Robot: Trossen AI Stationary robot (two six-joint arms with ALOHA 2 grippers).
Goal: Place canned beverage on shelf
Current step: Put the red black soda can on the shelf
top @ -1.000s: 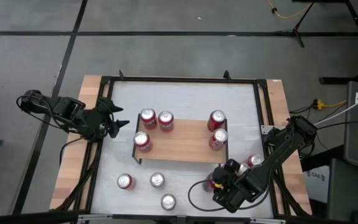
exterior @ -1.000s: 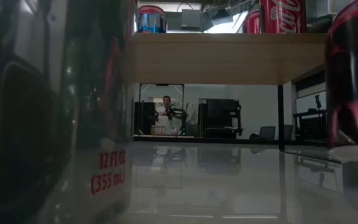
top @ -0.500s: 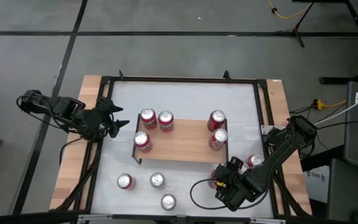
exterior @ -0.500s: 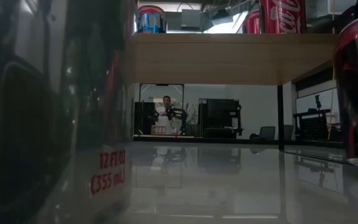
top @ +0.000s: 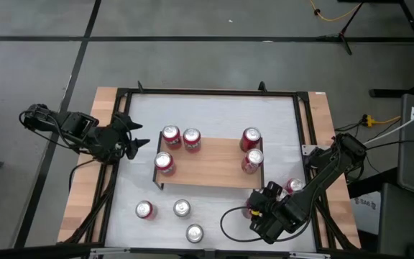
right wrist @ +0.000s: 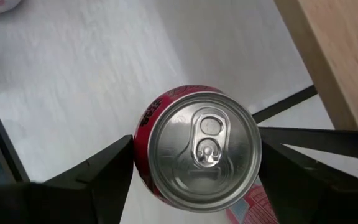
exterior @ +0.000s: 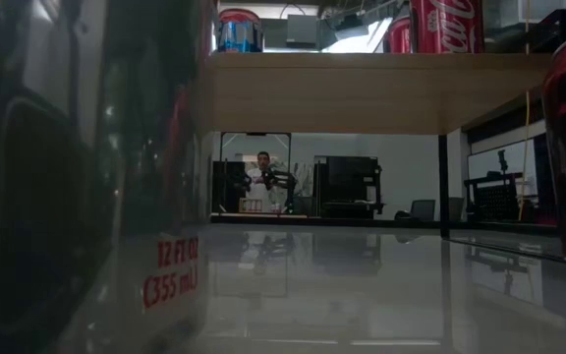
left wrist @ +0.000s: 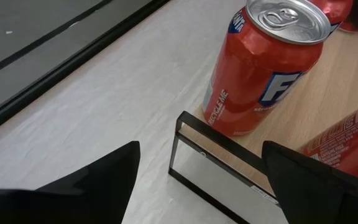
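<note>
Near the table's front right corner, just off the shelf (top: pixel 208 163)'s front right leg, the right gripper (right wrist: pixel 194 155) has its 2 fingers closed on an upright red soda can (right wrist: pixel 197 148), gripping it by its sides. The can looks rigid, smooth and probably slippery, so a mid-wall grip on opposite sides seems safest. The left gripper (top: pixel 123 137) waits with fingers apart by the shelf's left end.

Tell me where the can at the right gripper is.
In the high view the can is held over the white table top just below the shelf's right front leg, between the right gripper's fingers, with another can to its right.
</note>
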